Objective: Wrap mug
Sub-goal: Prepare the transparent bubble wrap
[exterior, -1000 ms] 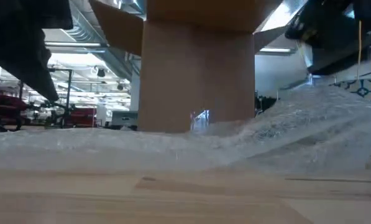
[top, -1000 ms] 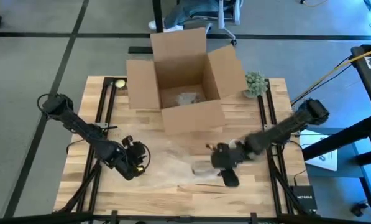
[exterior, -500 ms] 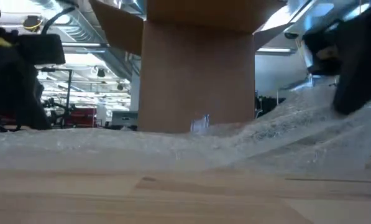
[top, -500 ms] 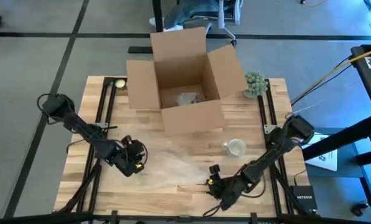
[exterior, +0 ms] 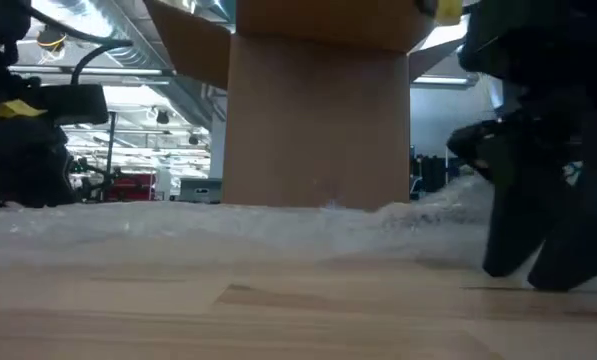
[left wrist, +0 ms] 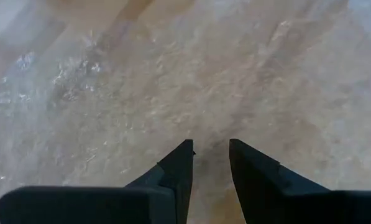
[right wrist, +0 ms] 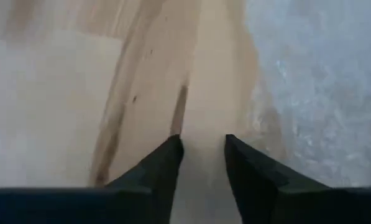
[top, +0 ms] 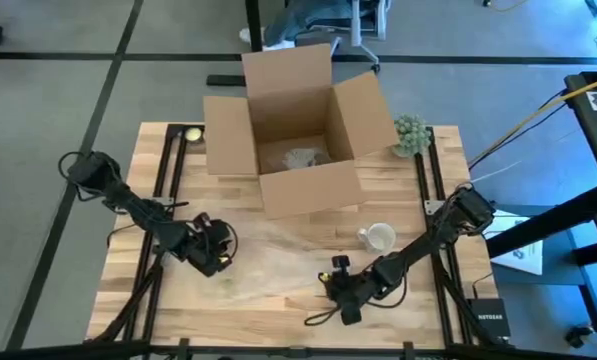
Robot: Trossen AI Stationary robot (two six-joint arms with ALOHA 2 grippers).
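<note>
- Seen from above, a wooden desk (top: 178, 300) carries an open cardboard box (top: 296, 125) at its far middle, with a small green plant (top: 410, 134) just right of the box and a small yellow ball (top: 191, 133) at the far left corner.
- The white mug (top: 378, 237) stands on the desk near the box's right front corner, just right of a clear sheet of bubble wrap (top: 278, 255) that lies flat on the desk's middle.
- The left gripper (top: 221, 262) sits low at the sheet's left edge; its wrist view shows the two dark fingers (left wrist: 176, 168) slightly apart with nothing between them, bubble wrap (left wrist: 173, 81) right under the tips.
- The right gripper (top: 343, 295) is down at the near edge of the sheet, near and left of the mug; its wrist view shows the fingers (right wrist: 166, 165) a little apart and empty over bare wood, the wrap (right wrist: 322, 87) off to one side (only this view shows that).
- The low view shows what the overhead one cannot: the wrap (exterior: 228, 220) lies as a low band in front of the box (exterior: 318, 110), and the right gripper (exterior: 538, 250) reaches almost to the desk top.
- Half a second ago the wrap rose in a slope on the right; now it has dropped flat, and the right gripper has shifted slightly left, while the mug has stayed put.
</note>
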